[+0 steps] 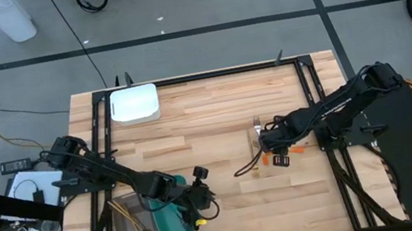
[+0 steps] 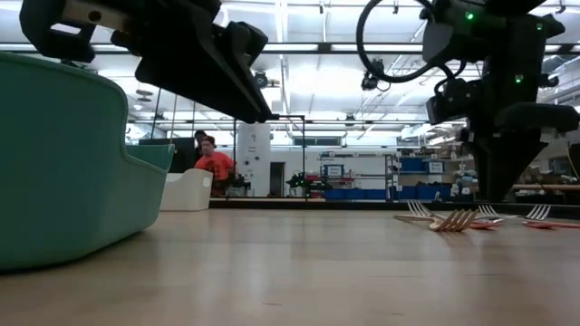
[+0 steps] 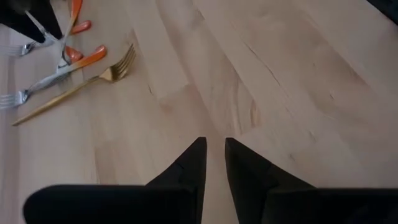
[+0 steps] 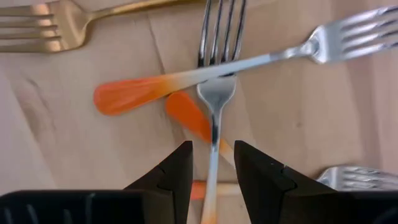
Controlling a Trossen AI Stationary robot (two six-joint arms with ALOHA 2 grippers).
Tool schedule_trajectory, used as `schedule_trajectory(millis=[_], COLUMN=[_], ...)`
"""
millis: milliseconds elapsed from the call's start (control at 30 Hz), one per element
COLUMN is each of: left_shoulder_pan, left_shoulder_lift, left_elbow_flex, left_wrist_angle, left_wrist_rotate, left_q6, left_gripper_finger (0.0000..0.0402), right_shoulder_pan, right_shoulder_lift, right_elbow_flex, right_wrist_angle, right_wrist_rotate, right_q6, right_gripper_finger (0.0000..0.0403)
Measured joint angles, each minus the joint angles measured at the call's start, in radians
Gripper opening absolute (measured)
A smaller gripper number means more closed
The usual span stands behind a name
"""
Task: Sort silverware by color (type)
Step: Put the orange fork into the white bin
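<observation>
Right pincer, narrowly parted, straddles an orange-handled silver fork; left pincer, narrow and empty, above the pale wooden worktop

Beyond the pale wood surface we see a grey floor crossed by dark tape lines and loose black cables. At table height, a long hall opens behind: bright ceiling strip lights, blue storage bins on shelving, and a person in red seated far off.

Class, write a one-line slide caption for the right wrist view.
Right hand straddles an orange-handled fork crossed by another, gold fork nearby.
</observation>
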Motion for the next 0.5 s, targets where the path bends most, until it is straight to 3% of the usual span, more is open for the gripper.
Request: schedule_trajectory(millis=[133,500], left_shoulder_pan=[0.000,-0.007], left_shoulder_lift=[-0.001,-0.001], left_elbow_flex=[0.000,0.000], left_wrist_angle=[-0.001,-0.002], left_wrist_rotate=[0.000,-0.001], left_q6=[-0.050,-0.072], left_gripper_finger=[0.0066,0.0066], right_shoulder_pan=[0.032,0.057], right_shoulder_lift=[0.000,0.000], right_elbow_flex=[-0.017,-0.088], right_wrist_angle=[0.038,0.116], right_wrist_rotate=[0.055,0.072], right_q6=[0.008,0.079], right_gripper_finger=[0.0128,0.0120])
